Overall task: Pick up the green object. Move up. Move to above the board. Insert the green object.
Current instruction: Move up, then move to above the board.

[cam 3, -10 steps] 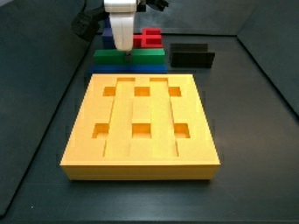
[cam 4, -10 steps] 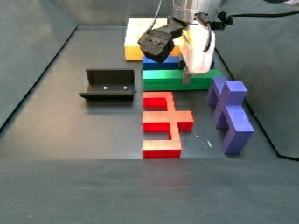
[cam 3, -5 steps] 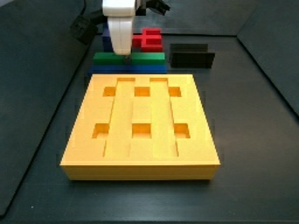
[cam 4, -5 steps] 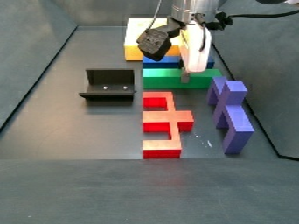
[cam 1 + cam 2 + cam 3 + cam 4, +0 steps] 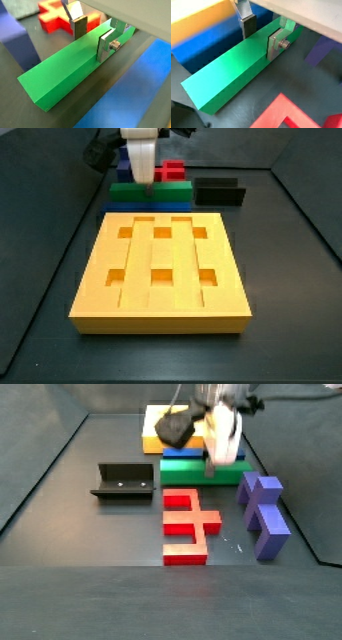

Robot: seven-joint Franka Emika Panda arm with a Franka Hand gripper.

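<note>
Green flat rectangular bar point(image 5: 231, 75) lies betw. hand point(image 5: 262, 36) fingers, long axis crosswise to jaws; hand closed, gripping it.

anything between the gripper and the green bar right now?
Nothing visible. In both wrist views the gripper straddles the green object, one finger on each long side, jaws closed on it. The blue bar lies alongside, outside the fingers.

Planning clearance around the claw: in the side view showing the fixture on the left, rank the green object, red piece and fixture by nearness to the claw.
1. Green object: directly under the claw, between its fingers.
2. Red piece: just in front of the bar.
3. Fixture: off to the left, apart.
</note>
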